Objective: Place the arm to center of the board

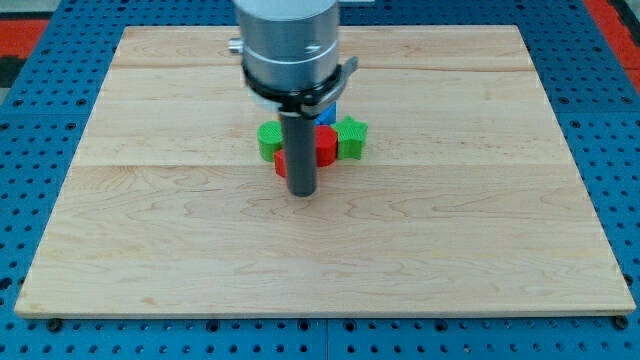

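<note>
My tip [303, 191] rests on the wooden board [320, 250] near its middle, just below a tight cluster of blocks. The cluster holds a green block [268, 141] on the view's left, a green star-shaped block [351, 137] on the view's right, a red block [325, 145] between them and a second red block [282, 163] whose edge shows left of the rod. A blue block [329, 114] peeks out behind the rod at the cluster's top. The rod and the arm's metal body [290, 45] hide the middle of the cluster.
The board lies on a blue perforated table [40, 150]. A red area [615, 20] shows at the view's top right corner, and another at the top left.
</note>
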You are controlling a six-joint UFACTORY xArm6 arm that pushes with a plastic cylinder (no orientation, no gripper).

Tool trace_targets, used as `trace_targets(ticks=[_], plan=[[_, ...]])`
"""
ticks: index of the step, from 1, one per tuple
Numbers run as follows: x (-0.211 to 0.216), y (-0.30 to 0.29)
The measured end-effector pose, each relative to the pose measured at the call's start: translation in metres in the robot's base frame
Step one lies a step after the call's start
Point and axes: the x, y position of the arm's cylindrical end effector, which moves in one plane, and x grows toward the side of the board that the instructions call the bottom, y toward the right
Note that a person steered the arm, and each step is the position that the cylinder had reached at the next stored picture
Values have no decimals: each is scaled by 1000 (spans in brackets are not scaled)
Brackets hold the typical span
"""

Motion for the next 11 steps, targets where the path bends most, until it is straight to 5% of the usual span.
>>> trace_targets(ticks=[3,11], plan=[[-19,62],[20,46]])
